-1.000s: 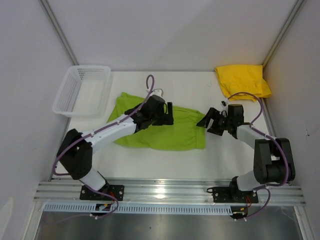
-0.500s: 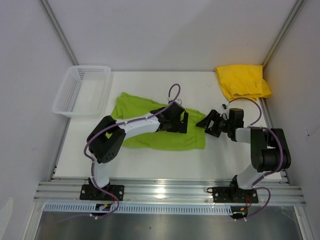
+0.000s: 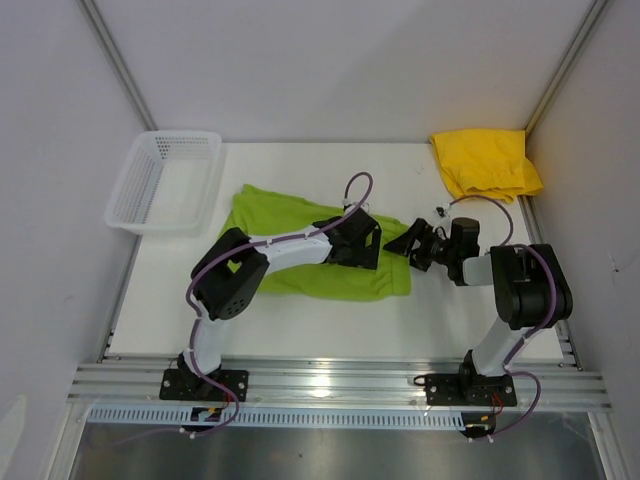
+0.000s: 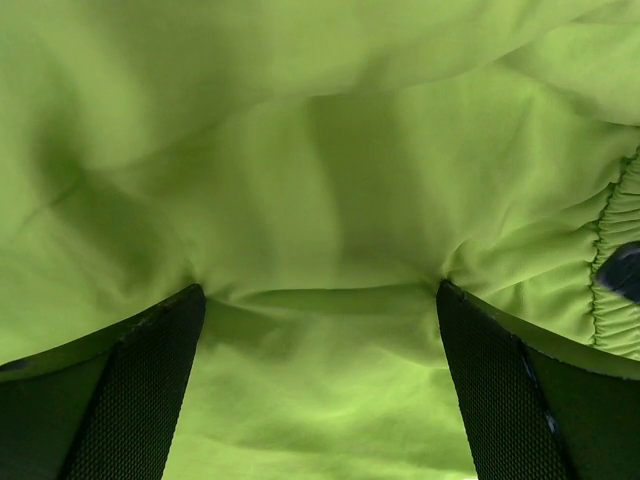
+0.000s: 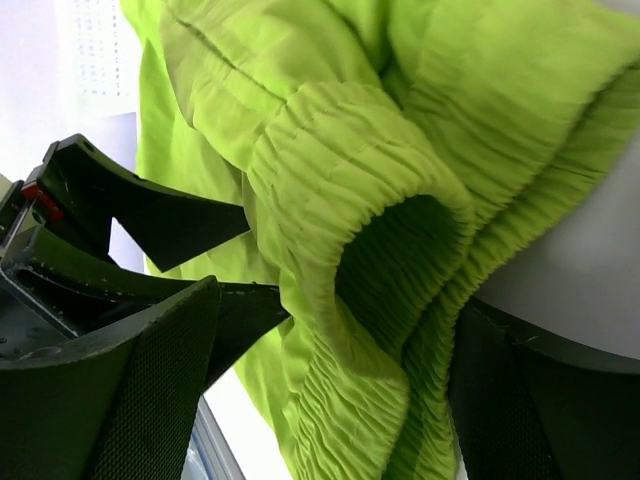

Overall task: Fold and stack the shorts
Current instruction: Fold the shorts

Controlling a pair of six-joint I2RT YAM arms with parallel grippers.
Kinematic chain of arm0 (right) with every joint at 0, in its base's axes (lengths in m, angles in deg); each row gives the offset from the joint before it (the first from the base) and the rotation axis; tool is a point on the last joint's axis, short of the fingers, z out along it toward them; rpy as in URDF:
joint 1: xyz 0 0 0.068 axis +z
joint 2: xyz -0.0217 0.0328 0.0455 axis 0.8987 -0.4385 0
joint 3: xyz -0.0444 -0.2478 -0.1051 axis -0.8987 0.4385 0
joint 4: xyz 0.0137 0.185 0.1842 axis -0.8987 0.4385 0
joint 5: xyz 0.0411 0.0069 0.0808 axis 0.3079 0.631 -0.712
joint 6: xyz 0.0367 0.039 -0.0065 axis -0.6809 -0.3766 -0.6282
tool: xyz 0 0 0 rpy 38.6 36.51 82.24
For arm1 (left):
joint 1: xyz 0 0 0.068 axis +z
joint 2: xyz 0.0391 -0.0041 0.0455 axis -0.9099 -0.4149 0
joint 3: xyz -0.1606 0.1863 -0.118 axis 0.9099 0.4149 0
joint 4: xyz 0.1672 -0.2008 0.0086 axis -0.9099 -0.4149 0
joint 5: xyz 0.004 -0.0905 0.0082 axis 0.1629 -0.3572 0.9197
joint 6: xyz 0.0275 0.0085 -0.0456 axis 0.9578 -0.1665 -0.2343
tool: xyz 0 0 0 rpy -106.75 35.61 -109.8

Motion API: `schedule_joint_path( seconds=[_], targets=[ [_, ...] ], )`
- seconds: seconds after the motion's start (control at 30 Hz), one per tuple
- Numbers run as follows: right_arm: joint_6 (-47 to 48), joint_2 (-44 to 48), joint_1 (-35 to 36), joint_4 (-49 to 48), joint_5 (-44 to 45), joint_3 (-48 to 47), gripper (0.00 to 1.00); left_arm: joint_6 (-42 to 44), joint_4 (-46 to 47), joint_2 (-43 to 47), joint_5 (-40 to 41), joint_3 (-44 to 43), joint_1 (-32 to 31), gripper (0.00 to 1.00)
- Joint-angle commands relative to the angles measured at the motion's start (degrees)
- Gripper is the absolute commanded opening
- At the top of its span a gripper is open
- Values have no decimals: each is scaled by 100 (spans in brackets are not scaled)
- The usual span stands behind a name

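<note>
The lime green shorts (image 3: 290,255) lie spread flat mid-table. My left gripper (image 3: 362,243) is open over their right part, both fingers (image 4: 130,390) pressed down into the green cloth (image 4: 320,180). My right gripper (image 3: 405,246) is open at the shorts' right edge, facing left. The ruffled elastic waistband (image 5: 360,210) bulges between its fingers (image 5: 130,400), and nothing is pinched. The left gripper's black fingers (image 5: 160,215) show just behind that waistband. The yellow shorts (image 3: 486,163) lie folded in the far right corner, away from both grippers.
A white mesh basket (image 3: 165,180) stands at the far left of the table. Grey walls close in the table on the left, back and right. The arm bases sit on the metal rail (image 3: 330,385) at the near edge.
My left gripper has swept right across the green shorts to their right part. My right gripper has edged left until the waistband sits between its fingers.
</note>
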Motion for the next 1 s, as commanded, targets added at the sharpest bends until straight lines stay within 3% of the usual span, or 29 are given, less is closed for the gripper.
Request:
schedule_joint_path(
  seconds=[0.0, 0.07, 0.13, 0.17, 0.23, 0.27, 0.4, 0.5, 0.57, 0.6, 0.7, 0.83, 0.97],
  targets=[
    [-49, -378, 246, 31, 216, 183, 86, 79, -147, -302, 99, -128, -119, 99],
    [-58, -414, 326, -48, 277, 183, 83, 79, -156, -346, 73, -137, -128, 99],
    [-128, -440, 343, -145, 260, 210, 74, 70, -156, -355, 108, -128, -137, 99],
    [-137, -440, 326, -145, 251, 218, 64, 62, -147, -338, 117, -111, -137, 99],
    [-137, -379, 273, -84, 277, 201, 55, 44, -121, -277, 126, -75, -137, 99],
    [-129, -327, 247, -49, 303, 201, 45, 26, -94, -241, 117, -14, -137, 99],
    [-32, -37, 71, 355, 444, 157, 23, -9, -33, -22, -23, 65, -137, 99],
    [406, 244, 53, 1834, 768, -255, 1, -61, -6, 259, -330, 127, -137, 99],
    [828, 490, 123, 2610, 1163, -712, 0, -88, -15, 558, -532, 162, -137, 99],
    [951, 596, 158, 3450, 1391, -861, 0, -88, -24, 689, -560, 188, -137, 100],
    [1216, 1079, 247, 4482, 1946, -1257, 0, -44, -42, 1295, -621, 285, -41, 99],
    [1409, 1536, 282, 5513, 2306, -1635, 0, -123, 799, 2148, -1244, 1083, 494, 99],
    [1620, 1721, 317, 6313, 2641, -1970, 0, -202, 2091, 3062, -1263, 2581, 908, 99]
  ],
)
